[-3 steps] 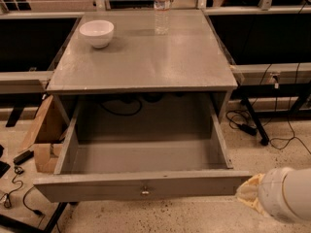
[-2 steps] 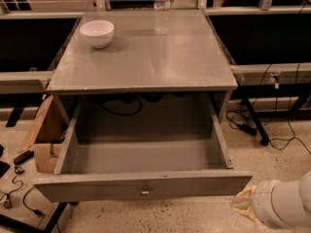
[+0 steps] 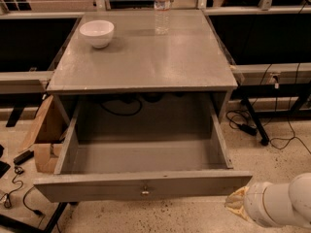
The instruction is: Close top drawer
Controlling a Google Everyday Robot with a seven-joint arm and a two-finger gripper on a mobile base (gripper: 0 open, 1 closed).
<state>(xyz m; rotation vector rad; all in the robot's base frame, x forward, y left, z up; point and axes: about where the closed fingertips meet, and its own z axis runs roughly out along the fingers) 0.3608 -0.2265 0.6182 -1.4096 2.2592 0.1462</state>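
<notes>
Pincer [image 3: 236, 204], whose state I cannot tell, hovers at near right just beside the right end of the top drawer [image 3: 141, 155], pulled wide out below the worktop [image 3: 146, 57], likely placed to shove it shut

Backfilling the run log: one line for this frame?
top drawer: pulled out, empty | pincer: lower right, by drawer's right front corner, contact unclear | tabletop: bowl, bottle | close: not yet done

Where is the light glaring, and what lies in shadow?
Camera view: soft glare on the tabletop near the bottle; the drawer is darkest at its back, under the top; the gripper, bottom right by the drawer's front corner, is lit pale.
</notes>
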